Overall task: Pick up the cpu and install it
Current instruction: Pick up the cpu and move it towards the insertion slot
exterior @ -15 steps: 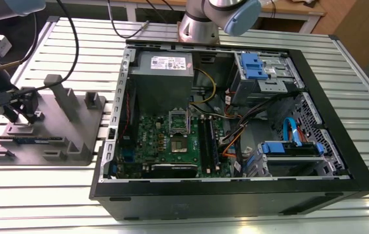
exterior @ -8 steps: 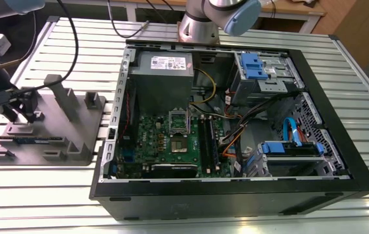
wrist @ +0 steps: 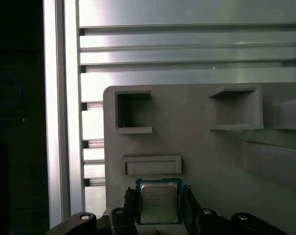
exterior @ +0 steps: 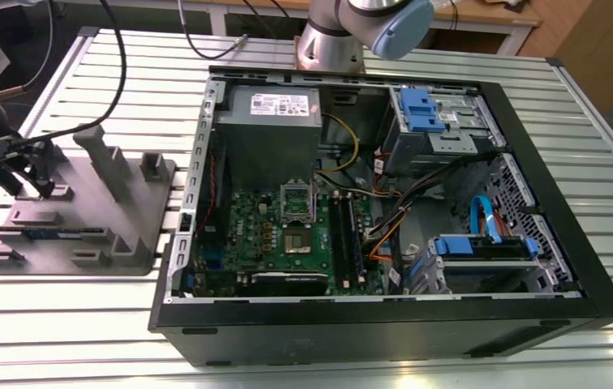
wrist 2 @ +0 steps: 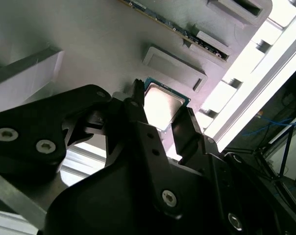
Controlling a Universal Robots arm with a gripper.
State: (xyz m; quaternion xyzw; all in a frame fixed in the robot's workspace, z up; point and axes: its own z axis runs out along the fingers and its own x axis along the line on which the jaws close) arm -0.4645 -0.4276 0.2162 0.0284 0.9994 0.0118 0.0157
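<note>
hand straddled the cpu lying flat on the grey holder, couldn't tell if clamped; chip looked light, stiff but fragile, so I'd grip it by opposite edges

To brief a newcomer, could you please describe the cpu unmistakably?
On the slatted table, a grey fixture block sits at the exterior view's left of the computer case. The cpu lies on it: a silvery, green-rimmed square among grey pockets.
</note>
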